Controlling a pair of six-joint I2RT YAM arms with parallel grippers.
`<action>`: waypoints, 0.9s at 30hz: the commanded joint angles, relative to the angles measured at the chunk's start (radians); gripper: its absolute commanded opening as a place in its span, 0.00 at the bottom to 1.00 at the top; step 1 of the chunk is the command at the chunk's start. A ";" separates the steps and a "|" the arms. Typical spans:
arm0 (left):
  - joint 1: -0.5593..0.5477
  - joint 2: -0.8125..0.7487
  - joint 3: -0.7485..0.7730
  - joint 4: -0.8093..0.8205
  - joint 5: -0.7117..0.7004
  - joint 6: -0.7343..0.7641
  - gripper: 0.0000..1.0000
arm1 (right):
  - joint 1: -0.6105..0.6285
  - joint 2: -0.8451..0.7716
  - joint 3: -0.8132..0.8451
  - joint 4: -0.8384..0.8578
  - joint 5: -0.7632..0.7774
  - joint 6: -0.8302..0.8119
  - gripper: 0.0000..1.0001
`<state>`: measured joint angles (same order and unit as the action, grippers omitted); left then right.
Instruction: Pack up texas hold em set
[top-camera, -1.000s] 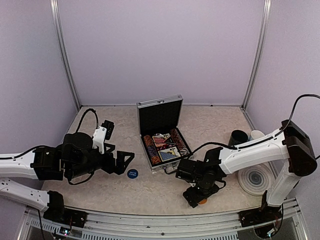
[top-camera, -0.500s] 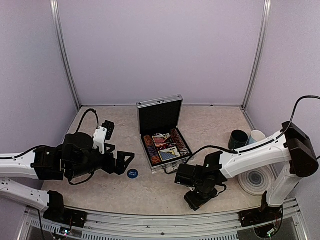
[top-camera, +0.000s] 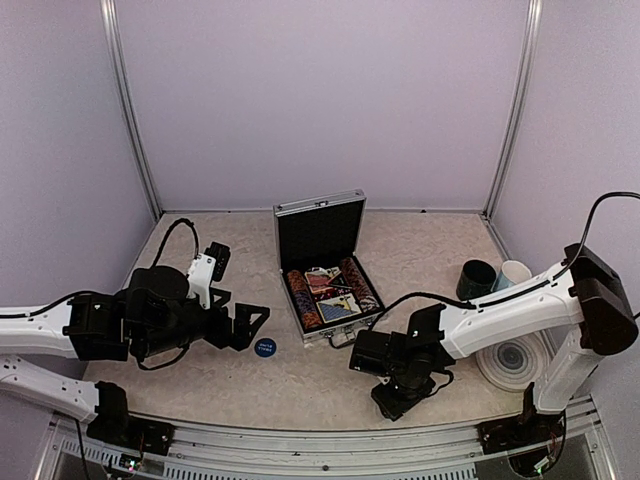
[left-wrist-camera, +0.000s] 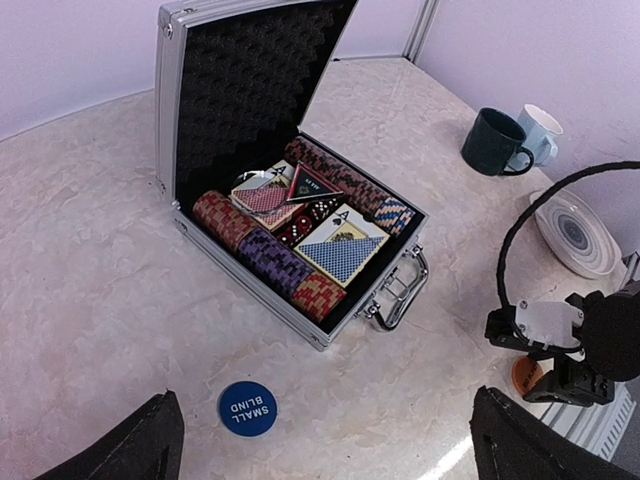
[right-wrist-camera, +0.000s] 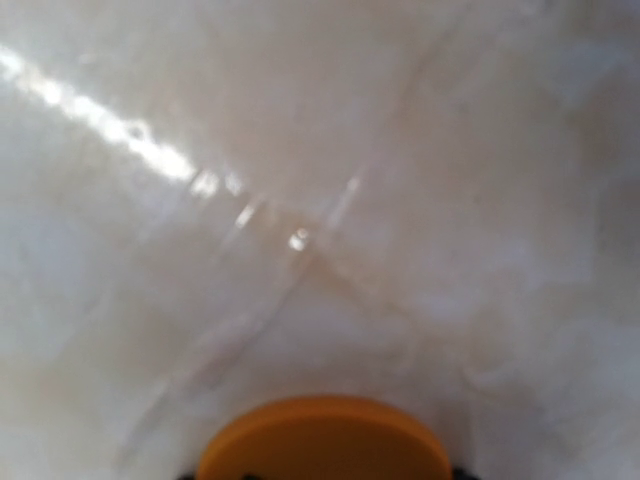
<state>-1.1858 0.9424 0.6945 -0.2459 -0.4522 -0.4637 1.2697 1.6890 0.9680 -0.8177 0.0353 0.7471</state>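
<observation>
Case (top-camera: 320, 235) of the hold em set stands open on the bench (top-camera: 300, 390), chips (left-wrist-camera: 265, 255) and card decks (left-wrist-camera: 340, 250) inside. We see the blue small-blind button (left-wrist-camera: 247, 408) lying just in front of it. Left end effector (top-camera: 250, 327) hovers spread wide, holding nothing. Right end effector (top-camera: 400, 400) is down at an orange button (right-wrist-camera: 322, 440) — whether it grips, we cannot tell

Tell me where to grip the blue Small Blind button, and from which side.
Take the button by its rim, on two opposite edges, coming straight down from above. It is a thin round disc lying flat, face up, on the table, so no side offers a face to pinch. The open left claw looks nearest.
</observation>
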 joint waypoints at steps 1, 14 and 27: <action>-0.007 -0.002 0.026 -0.015 -0.011 0.008 0.99 | 0.015 0.035 -0.016 -0.055 0.051 0.000 0.42; -0.008 -0.014 0.009 -0.013 -0.009 -0.001 0.99 | 0.011 0.006 0.079 -0.100 0.133 -0.013 0.37; -0.008 0.007 -0.011 0.004 -0.009 -0.014 0.99 | -0.100 0.051 0.466 -0.152 0.249 -0.215 0.37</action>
<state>-1.1862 0.9413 0.6945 -0.2562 -0.4526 -0.4667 1.2125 1.6951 1.3357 -0.9596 0.2260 0.6308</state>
